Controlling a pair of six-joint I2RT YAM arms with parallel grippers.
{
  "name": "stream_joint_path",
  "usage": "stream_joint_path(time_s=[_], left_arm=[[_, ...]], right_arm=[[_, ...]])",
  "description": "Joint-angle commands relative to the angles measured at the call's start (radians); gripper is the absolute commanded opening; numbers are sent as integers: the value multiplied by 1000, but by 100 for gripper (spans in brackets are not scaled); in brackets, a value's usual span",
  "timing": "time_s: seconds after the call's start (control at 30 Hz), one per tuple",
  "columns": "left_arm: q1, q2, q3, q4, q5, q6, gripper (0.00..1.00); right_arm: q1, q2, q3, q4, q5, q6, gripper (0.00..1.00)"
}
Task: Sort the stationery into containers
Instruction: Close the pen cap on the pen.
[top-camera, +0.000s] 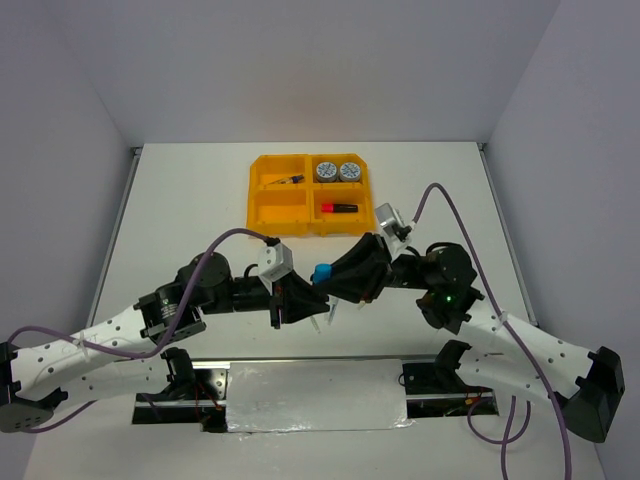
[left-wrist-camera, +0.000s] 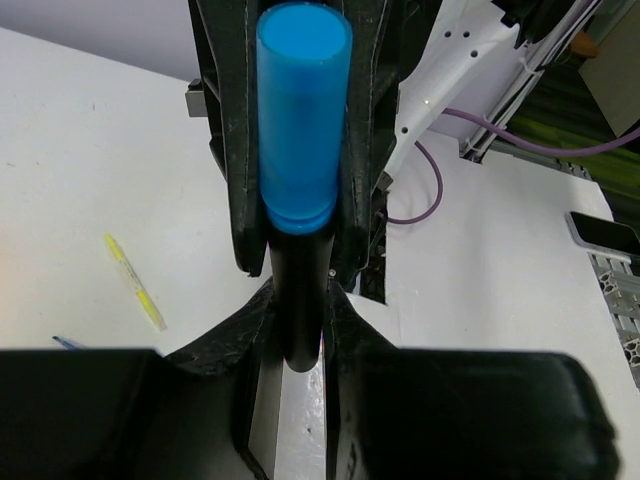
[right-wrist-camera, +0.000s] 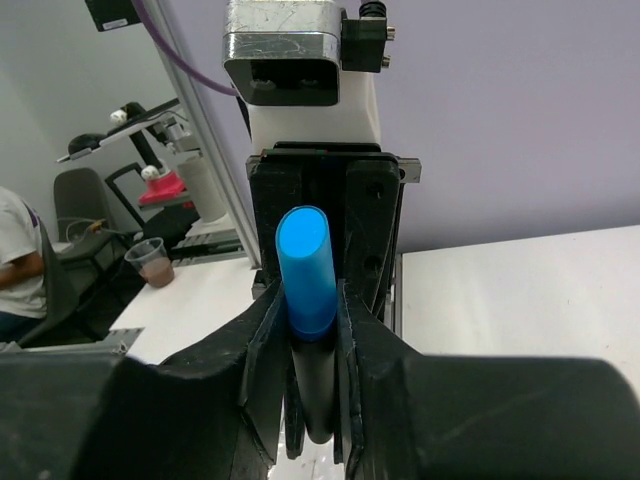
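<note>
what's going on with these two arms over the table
The two arms meet above the table, just in front of the orange tray. The left claw and the right claw are both shut on one blue-capped highlighter, which looks like a hand-over between them. The tray already holds two tape rolls in its far right compartment and a red-capped highlighter in the near right one.

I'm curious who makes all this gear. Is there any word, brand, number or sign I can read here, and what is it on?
No text can be read anywhere.
blue-capped highlighter: no print shows on cap or barrel.
tape rolls: blue-white pattern, no letters made out.
red-capped highlighter in the orange tray: too small to read.
yellow pen: any marking is too blurred.
</note>
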Motion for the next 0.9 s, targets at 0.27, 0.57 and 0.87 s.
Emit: stream_joint_path(time_s=[0.27,0.57,0.87], left_arm=[[-2,3,66,46,-13,-2,0],[-2,8,37,71,53,24,0],[-2,8,28,62,61,22,0]], right_arm=[[3,-46,-26,13,-1,-15,79],[3,-92,68,-162,112,-123,87],[3,-85,146,-206,137,-150,76]])
